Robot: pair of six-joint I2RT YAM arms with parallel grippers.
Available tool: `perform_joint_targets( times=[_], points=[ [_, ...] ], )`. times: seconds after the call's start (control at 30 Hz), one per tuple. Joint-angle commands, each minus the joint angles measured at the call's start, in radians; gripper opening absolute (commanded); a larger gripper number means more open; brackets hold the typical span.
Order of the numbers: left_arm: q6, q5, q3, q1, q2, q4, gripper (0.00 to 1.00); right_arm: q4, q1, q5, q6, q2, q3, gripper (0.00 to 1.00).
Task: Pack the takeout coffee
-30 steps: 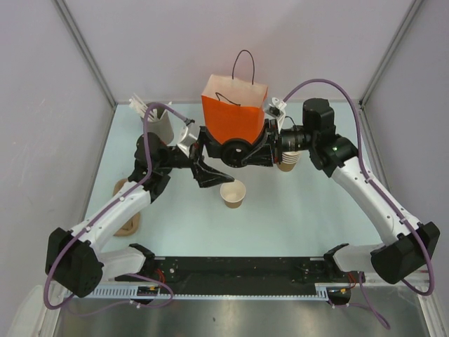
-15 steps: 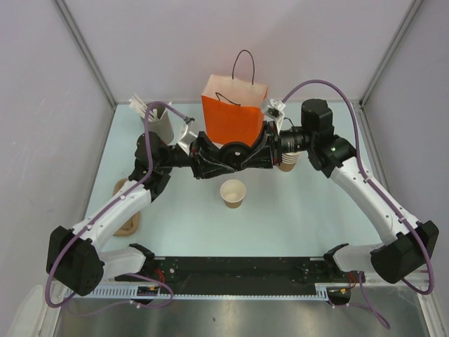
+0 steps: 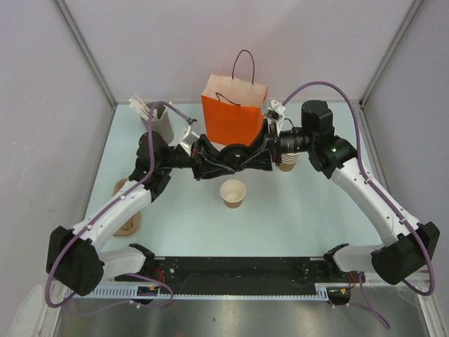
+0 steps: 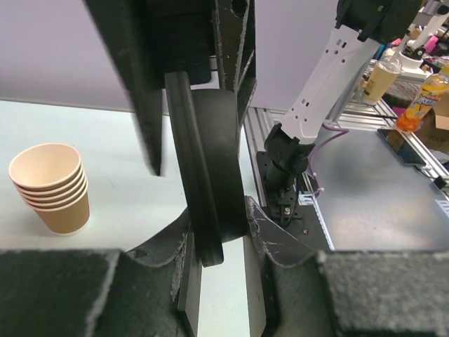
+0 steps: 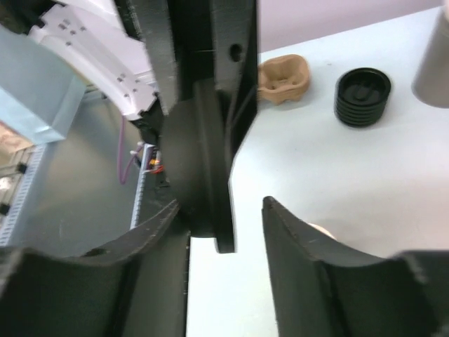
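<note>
Now left tool (image 4: 219, 239) has clamped the lid (image 4: 210, 154).

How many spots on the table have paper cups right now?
2. A single lidless cup stands alone mid-table; a nested stack of cups sits to the right of the orange bag. Others may be hidden from view.

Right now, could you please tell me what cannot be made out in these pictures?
Top view: the tan tray is mostly under the left arm.
Top view: the bag's lower front is behind the left gripper and right gripper.
Left wrist: the lid shows edge-on only; its face is unseen.
Right wrist: the grey holder is cut off by the right edge.
</note>
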Motion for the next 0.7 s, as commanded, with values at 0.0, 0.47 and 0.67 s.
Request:
perform_joint_targets(
  times=[0.0, 0.47, 0.67],
  points=[
    [0.048, 0.019, 0.027, -0.006, -0.012, -0.024, 0.17, -0.026, -0.015, 0.109, -0.060, -0.050, 0.003, 0.58],
    [0.170, -0.250, 0.079, -0.006, -0.006, -0.263, 0.15, -0.193, 0.152, 0.785, -0.436, -0.203, 0.027, 0.76],
    [0.171, -0.284, 0.073, -0.007, 0.016, -0.288, 0.17, -0.185, 0.275, 0.999, -0.552, -0.193, 0.035, 0.71]
  ],
)
